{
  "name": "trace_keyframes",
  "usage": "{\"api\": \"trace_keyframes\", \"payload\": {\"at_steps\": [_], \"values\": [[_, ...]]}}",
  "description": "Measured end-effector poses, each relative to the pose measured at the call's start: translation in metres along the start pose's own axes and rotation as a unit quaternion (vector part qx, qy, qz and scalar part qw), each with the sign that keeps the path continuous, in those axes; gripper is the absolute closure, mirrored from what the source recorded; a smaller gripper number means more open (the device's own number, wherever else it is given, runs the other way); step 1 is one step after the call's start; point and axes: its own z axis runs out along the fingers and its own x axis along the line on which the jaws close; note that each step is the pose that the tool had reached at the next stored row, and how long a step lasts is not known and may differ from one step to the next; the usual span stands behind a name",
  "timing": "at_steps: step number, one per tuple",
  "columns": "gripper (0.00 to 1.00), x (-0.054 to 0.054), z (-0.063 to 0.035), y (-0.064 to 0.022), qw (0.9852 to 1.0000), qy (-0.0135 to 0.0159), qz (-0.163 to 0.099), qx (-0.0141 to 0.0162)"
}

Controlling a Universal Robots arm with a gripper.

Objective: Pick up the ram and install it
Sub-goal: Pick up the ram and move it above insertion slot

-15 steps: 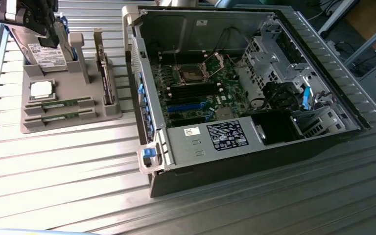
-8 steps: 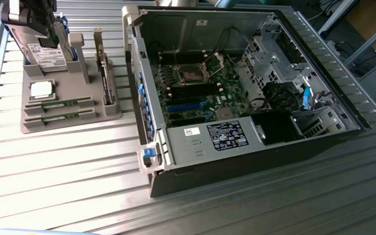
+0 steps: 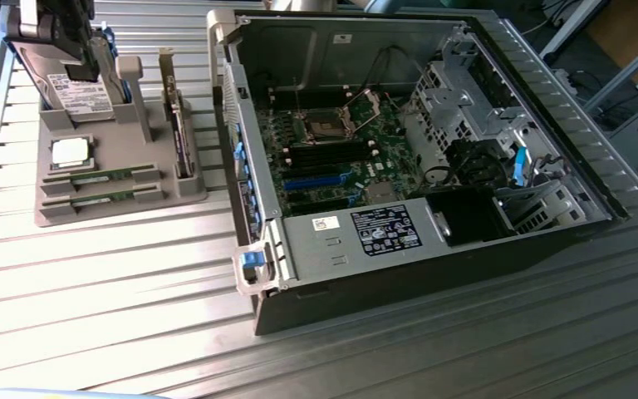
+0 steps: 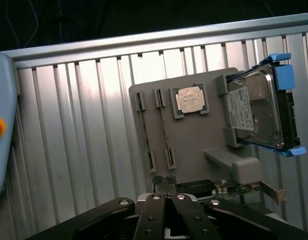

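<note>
Gripper (image 4: 166, 184): jaws clenched, tips touching, nothing held. I see it hanging over the grey holder tray (image 3: 130, 154). Two RAM sticks (image 3: 103, 176) sit in tray slots, untouched, at 6 o'clock of the CPU (image 3: 71, 151) in ext view. Tray's at 9 o'clock of the open PC case (image 3: 408, 287).
</note>
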Motion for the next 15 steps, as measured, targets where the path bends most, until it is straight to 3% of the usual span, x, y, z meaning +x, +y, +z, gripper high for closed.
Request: {"api": "trace_keyframes", "payload": {"at_steps": [15], "values": [[0.90, 0.0000, 0.0000, 0.0000, 0.9987, 0.0022, -0.052, -0.0013]]}}
